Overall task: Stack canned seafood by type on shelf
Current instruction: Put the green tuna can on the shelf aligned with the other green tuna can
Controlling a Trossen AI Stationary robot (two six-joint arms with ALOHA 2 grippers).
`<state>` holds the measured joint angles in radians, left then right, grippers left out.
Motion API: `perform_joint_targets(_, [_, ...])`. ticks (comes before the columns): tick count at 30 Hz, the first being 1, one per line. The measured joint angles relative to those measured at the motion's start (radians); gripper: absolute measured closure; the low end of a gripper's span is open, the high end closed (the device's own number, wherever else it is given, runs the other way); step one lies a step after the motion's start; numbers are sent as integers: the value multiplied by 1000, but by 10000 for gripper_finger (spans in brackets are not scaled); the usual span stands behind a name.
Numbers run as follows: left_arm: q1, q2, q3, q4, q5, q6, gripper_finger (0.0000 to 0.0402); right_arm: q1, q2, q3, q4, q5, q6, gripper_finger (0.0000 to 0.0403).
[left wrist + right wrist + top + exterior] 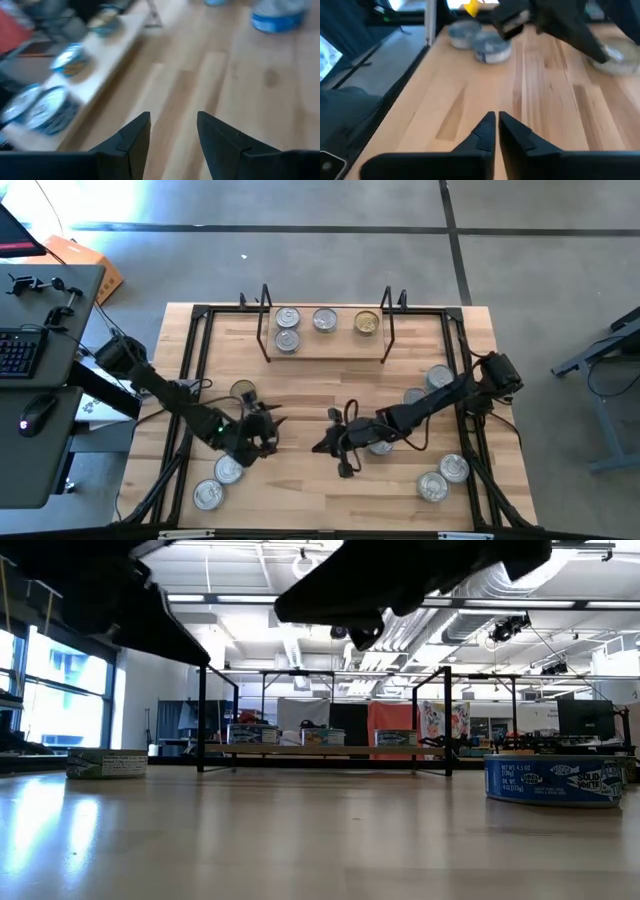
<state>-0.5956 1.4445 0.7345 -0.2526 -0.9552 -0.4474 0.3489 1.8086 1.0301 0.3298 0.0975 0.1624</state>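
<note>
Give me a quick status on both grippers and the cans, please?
Left gripper open, empty, mid-table. Right gripper shut, empty, facing it. Shelf holds four cans; the rest lie on the table. Nothing in the way.

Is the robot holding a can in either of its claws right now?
No. The left gripper is open over bare table, and the right gripper is shut with nothing between its fingers.

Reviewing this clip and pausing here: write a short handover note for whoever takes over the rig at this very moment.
Left gripper: open, empty, above mid-table.
Right gripper: shut, empty, above mid-table.
Shelf: four tins on the board, two silver ones at its left end, whether stacked is unclear, one silver in the middle, one gold-topped tin on the right.
Left: loose tins near the left front corner, one beside the left arm, a cluster along the right side.
</note>
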Motion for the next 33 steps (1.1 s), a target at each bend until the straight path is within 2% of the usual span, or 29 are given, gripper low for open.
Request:
perform_joint_targets(4, [66,2,0,113,185,131,247,-2,-20,136,-368,-2,48,336])
perform_joint_targets(10, [113,4,0,155,237,186,247,7,-25,343,-1052,129,184,251])
perform_joint_targets(14, [113,6,0,155,237,136,247,66,-31,330,-1388,279,272,235])
perform_joint_targets(18, [102,9,0,155,239,118,247,115,-73,271,-1674,295,448,233])
perform_joint_targets(21, [101,9,0,158,237,118,247,141,-136,180,-1720,275,550,233])
perform_joint_targets(25, [105,9,0,187,236,126,247,164,-255,15,-1592,185,564,233])
perform_joint_targets(29, [104,9,0,210,233,144,247,133,-360,-131,-1441,191,565,233])
perform_joint_targets(33, [110,9,0,239,233,186,247,66,-406,-245,-1330,170,572,233])
